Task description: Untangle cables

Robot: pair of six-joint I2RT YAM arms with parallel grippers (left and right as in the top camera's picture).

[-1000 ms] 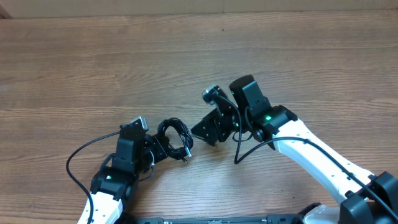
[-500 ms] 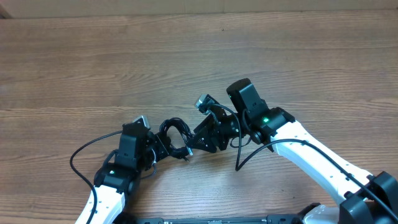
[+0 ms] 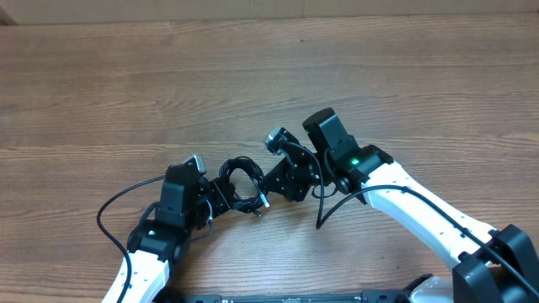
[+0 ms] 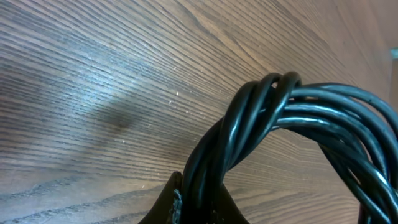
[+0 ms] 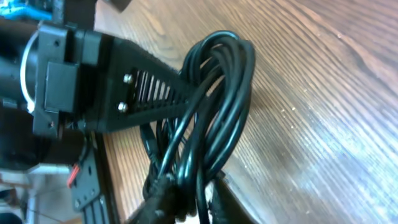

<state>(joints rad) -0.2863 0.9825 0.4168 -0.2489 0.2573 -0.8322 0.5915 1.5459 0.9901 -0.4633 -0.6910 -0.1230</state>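
The cables (image 3: 241, 182) form one coiled black bundle held above the wooden table, between my two grippers. My left gripper (image 3: 216, 199) is shut on the bundle's left side. In the left wrist view the twisted strands (image 4: 292, 115) rise from between its fingertips (image 4: 200, 200). My right gripper (image 3: 266, 192) is at the bundle's right side. The right wrist view shows several strands (image 5: 214, 106) at its jaws (image 5: 194, 194), which are still closing. The left gripper's ribbed finger (image 5: 152, 93) reaches into the coil from the far side. A small plug (image 3: 263, 202) sticks out beneath the bundle.
A thick arm cable (image 3: 103, 220) loops out to the left of the left arm. Another (image 3: 323, 210) hangs beside the right arm. The bare wooden table (image 3: 253, 76) stretches away behind both arms. Its front edge (image 3: 295, 296) lies just below them.
My right gripper has shifted slightly toward me at the bundle and is closing on its strands. The left gripper has kept its hold and shifted slightly right.
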